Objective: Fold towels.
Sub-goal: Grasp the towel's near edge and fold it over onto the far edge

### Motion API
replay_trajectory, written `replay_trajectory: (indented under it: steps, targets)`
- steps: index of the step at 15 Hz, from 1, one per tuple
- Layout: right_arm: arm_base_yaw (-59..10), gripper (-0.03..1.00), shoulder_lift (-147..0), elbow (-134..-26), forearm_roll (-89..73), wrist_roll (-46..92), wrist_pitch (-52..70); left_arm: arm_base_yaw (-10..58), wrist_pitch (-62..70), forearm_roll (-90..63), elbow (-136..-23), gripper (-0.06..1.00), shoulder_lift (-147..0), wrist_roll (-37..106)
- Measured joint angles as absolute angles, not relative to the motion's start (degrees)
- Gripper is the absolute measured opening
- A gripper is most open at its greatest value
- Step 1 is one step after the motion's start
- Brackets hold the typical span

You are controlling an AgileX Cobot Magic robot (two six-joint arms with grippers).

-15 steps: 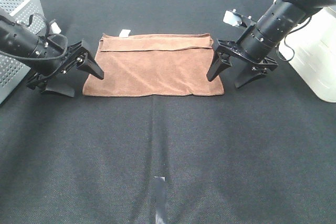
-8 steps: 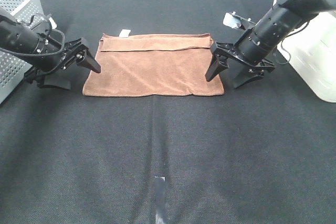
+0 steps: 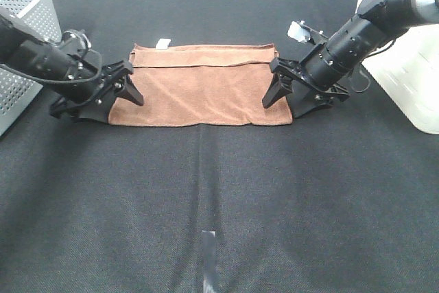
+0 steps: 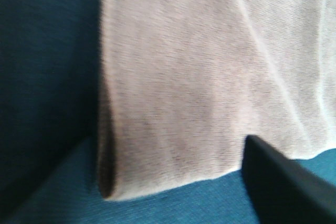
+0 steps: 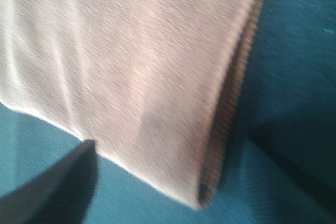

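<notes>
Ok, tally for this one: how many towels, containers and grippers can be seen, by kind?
Reddish-brown microfibre towel: 1
Containers: 2 (grey perforated basket, white bin)
Black robot grippers: 2 (left gripper, right gripper, both open)
Total: 5

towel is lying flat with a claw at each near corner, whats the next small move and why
Probably ease both claws down and shut them on the near corners. The left claw and right claw are open, each poised at one short end of the towel, which lies flat with nothing gripping it. A fold likely needs both corners held first.
</notes>
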State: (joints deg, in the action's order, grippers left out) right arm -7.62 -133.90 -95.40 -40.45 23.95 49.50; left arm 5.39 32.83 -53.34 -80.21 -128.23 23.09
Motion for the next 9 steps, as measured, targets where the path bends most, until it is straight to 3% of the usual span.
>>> replay_trajectory:
  steps: [3, 5, 7, 9]
  targets:
    - [-7.62, 0.47, -134.65, -95.40, -41.31, 24.01, 48.99, 6.65, 33.06, -54.20, -80.39, 0.35, -129.26, 23.78]
    - [-7.62, 0.24, -135.10, -95.40, -40.05, 22.98, 48.64, 6.76, 33.35, -54.14, -80.44, 0.05, -129.55, 23.95]
    - [-7.62, 0.03, -135.33, -95.40, -39.76, 22.12, 48.64, 6.76, 34.43, -53.57, -80.44, 0.03, -129.55, 23.95]
    - [-7.62, 0.00, -135.39, -95.40, -39.76, 21.89, 49.27, 6.76, 35.87, -52.83, -80.56, 0.03, -129.55, 23.95]
